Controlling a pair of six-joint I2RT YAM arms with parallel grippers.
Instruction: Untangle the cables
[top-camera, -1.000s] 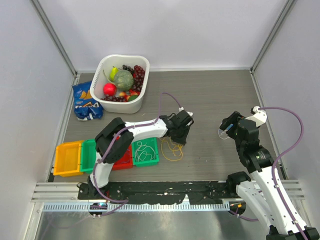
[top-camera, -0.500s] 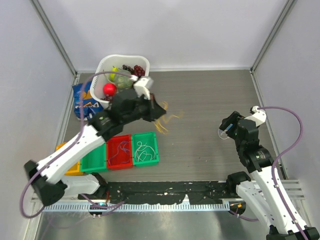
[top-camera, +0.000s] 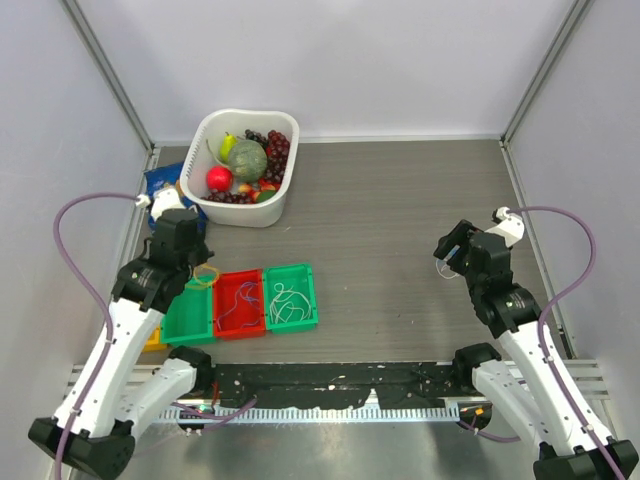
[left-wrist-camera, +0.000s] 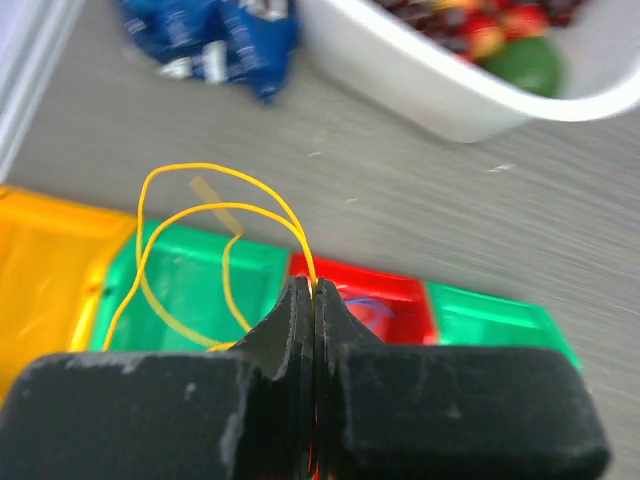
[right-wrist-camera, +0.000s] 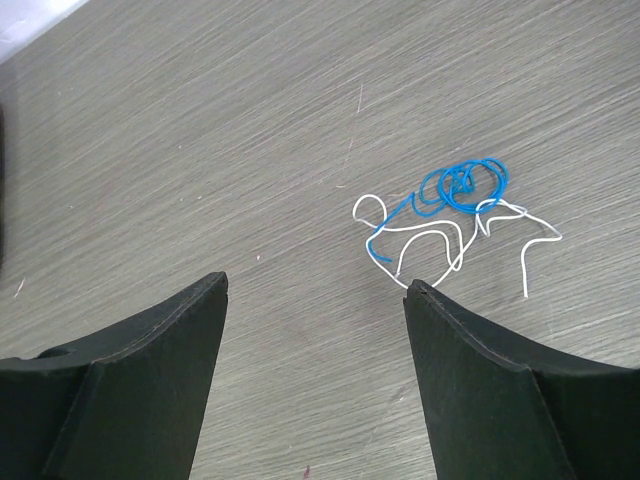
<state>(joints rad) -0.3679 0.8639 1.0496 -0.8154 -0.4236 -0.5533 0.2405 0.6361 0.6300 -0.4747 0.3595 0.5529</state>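
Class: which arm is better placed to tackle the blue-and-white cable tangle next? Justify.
Right. The right gripper hangs open near the tangle, while the left gripper is shut on a yellow cable.

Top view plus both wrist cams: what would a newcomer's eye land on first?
The left gripper, shut on a looping yellow cable above the row of coloured bins at the left. Then the right gripper, open over a blue and white cable tangle on the table at the right. A white fruit basket sits back left.
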